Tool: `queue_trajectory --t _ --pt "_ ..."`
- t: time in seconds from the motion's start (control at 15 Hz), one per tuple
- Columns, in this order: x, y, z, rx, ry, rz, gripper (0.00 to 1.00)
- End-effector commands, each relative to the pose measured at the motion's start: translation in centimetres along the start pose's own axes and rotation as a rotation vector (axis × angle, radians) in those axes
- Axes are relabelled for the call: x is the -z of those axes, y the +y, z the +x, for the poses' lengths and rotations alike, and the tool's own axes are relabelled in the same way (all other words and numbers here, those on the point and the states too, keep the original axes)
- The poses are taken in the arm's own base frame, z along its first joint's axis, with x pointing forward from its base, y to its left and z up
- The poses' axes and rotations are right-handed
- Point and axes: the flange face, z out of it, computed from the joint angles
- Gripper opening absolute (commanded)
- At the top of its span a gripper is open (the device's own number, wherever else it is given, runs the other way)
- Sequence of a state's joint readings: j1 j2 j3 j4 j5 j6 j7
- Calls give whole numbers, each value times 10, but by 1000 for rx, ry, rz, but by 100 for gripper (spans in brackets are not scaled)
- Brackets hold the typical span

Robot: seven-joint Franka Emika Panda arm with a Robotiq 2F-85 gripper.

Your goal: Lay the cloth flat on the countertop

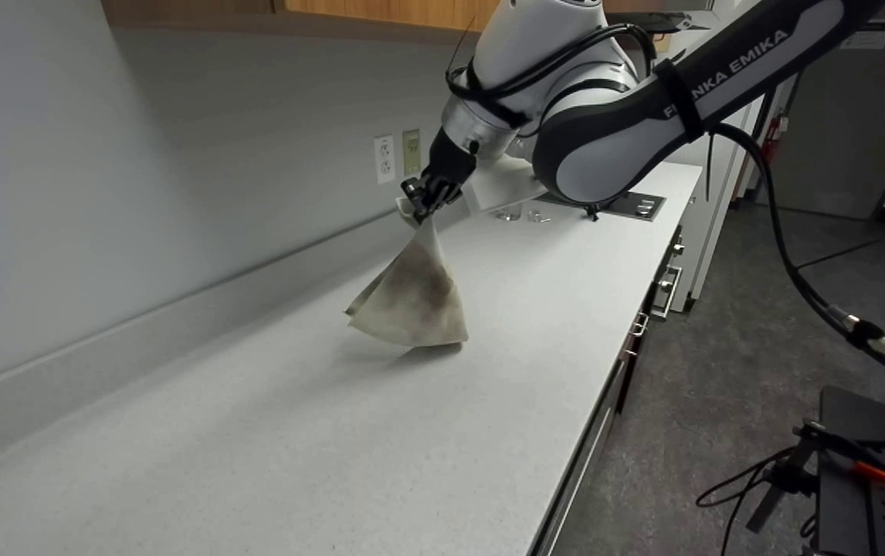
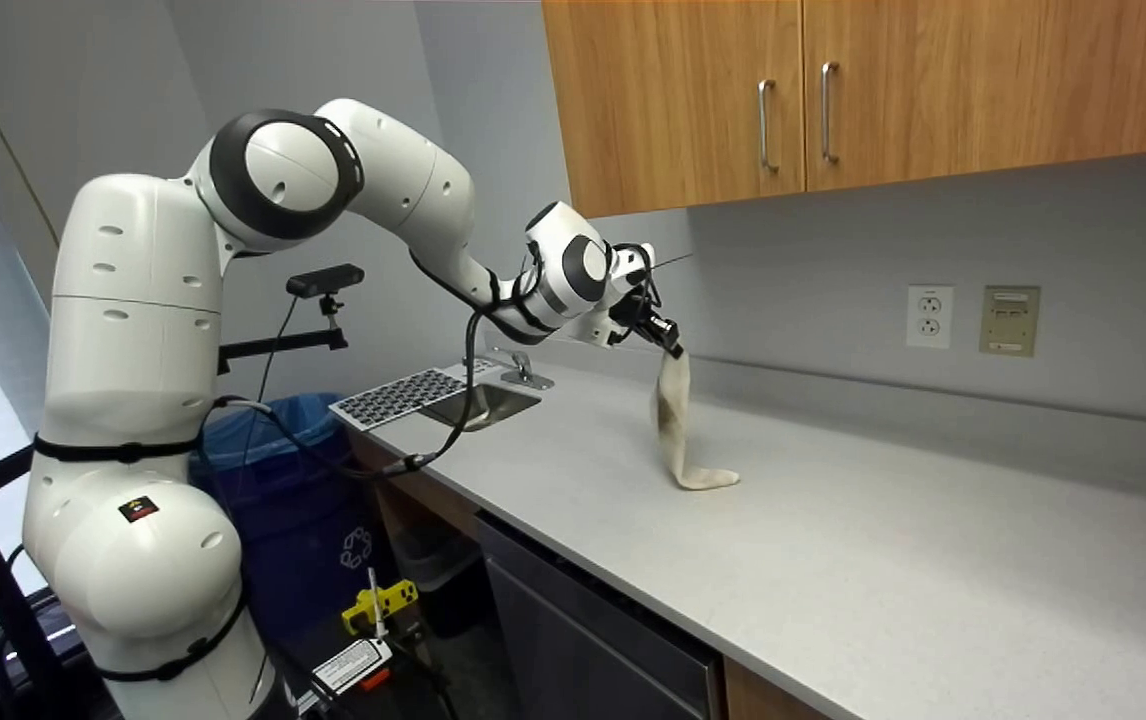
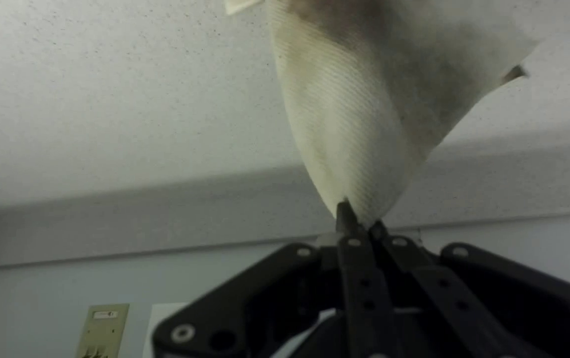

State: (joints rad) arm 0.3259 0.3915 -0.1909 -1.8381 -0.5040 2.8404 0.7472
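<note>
one claw point(image 3: 362, 222) pinches one cloth point(image 3: 364, 109) over one countertop point(image 3: 116, 104), two wall plates point(image 2: 1010, 321) beyond.

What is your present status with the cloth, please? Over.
Gripper shut on the cloth. Cloth hanging, lower end bent, apparently resting on the countertop; not yet flat. Sink apart from it, not in the way.

The cloth point(image 1: 411, 297) is cream with brown patches, gathered narrow near the top and hanging in folds. Its lower end bends sideways at the counter point(image 2: 893, 560), a pale grey, finely speckled surface.
</note>
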Motion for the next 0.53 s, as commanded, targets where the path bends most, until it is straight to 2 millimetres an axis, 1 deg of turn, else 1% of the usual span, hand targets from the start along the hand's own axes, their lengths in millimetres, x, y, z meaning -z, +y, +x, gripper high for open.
queue_trajectory --t 0.0,0.13,0.27,0.47 --pt "4 26 -13 24 -28 -5 1" --pt "-6 55 -28 12 -73 -64 1" --pt "-15 92 -45 -10 -118 -137 1" --pt "-21 141 -65 -25 -157 -232 1"
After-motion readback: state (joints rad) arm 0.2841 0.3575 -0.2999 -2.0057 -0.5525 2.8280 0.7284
